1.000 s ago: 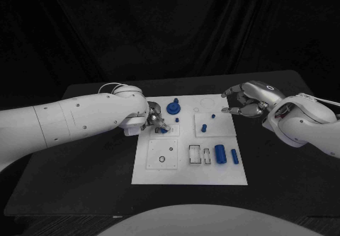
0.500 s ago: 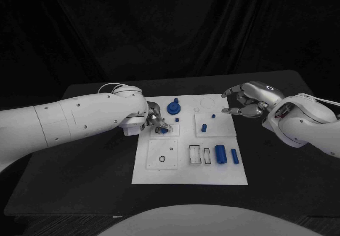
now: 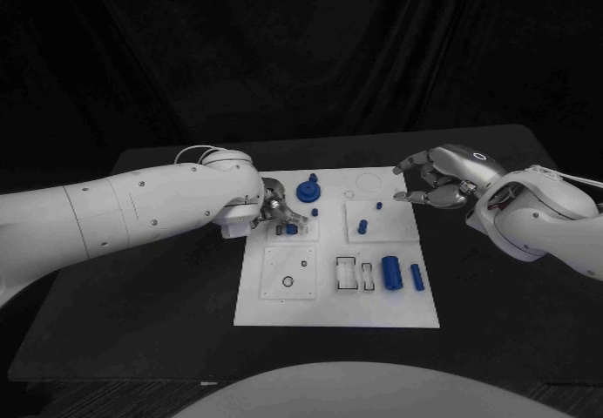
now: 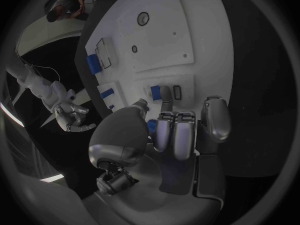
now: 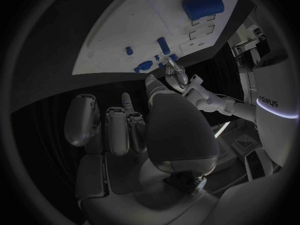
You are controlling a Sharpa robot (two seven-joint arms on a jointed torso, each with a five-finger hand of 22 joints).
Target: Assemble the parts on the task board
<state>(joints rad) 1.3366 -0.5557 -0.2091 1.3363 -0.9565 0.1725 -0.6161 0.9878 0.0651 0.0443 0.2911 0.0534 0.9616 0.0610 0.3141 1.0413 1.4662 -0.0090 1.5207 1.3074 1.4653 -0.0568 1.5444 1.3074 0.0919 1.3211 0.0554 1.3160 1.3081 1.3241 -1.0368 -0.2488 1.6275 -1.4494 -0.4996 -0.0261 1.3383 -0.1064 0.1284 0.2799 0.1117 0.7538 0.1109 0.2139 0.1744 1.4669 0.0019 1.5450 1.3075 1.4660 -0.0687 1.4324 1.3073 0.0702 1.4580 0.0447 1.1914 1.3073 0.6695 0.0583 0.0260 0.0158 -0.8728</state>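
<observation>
On the black counter [image 3: 151, 287] lies the white board [image 3: 337, 309], with bare dark surface on its left, right and near sides. At the board's far left edge the left hand [image 3: 274, 212] reaches in, its fingers [image 4: 165, 96] nearly closed and holding nothing, one fingertip touching or just beside a small blue block [image 3: 290, 229] that stands in a square recess. Just beyond it stands a round blue knob [image 3: 308, 192]. Off the far right corner the right hand [image 3: 436, 177] hangs above the counter, fingers curled in on nothing, well apart from the parts. Near the board's right edge a thick blue cylinder [image 3: 391, 273] and a thin blue rod [image 3: 416, 277] lie side by side, with open board nearer. Compared with a second ago, the left hand has drawn slightly back from the block; the right hand has stayed put.
</observation>
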